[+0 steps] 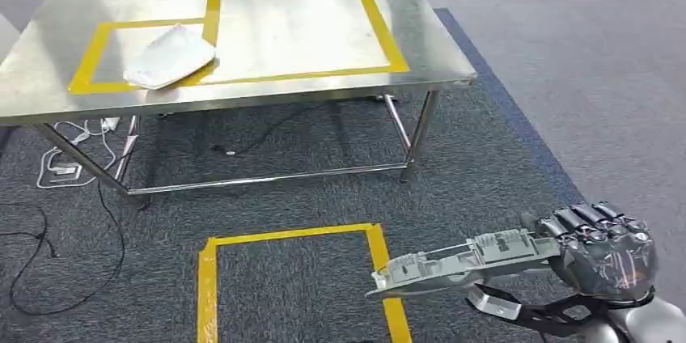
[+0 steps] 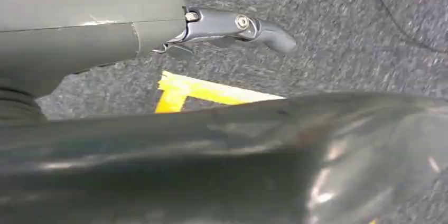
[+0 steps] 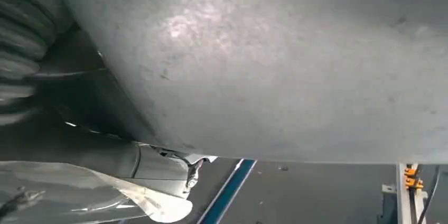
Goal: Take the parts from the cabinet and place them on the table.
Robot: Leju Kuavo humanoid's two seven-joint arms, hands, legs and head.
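**Right hand carries a grey part low over the carpet, table ahead**

In the head view the right hand (image 1: 603, 250) sits at the lower right, its dark fingers (image 1: 586, 218) wrapped over one end of a long grey part (image 1: 465, 260). The part sticks out sideways from the hand toward the robot's left, roughly level, above the grey carpet (image 1: 501, 165) and over the right edge of a yellow tape rectangle (image 1: 380, 254) marked on the floor. In the right wrist view the pale grey surface of the part (image 3: 264, 65) lies close against the camera.

The steel table (image 1: 437, 60) stands ahead, well apart from the held part. Two yellow-taped zones (image 1: 380, 23) are marked on its top. A white part (image 1: 170, 56) lies in the left zone, its edge reaching across the tape between the two zones.

The left hand (image 2: 158, 23) shows in its wrist view as a grey cover and a thick thumb (image 2: 238, 26) above the carpet; whether its fingers are apart or together I cannot tell. White cables (image 1: 73, 149) lie under the table's left end
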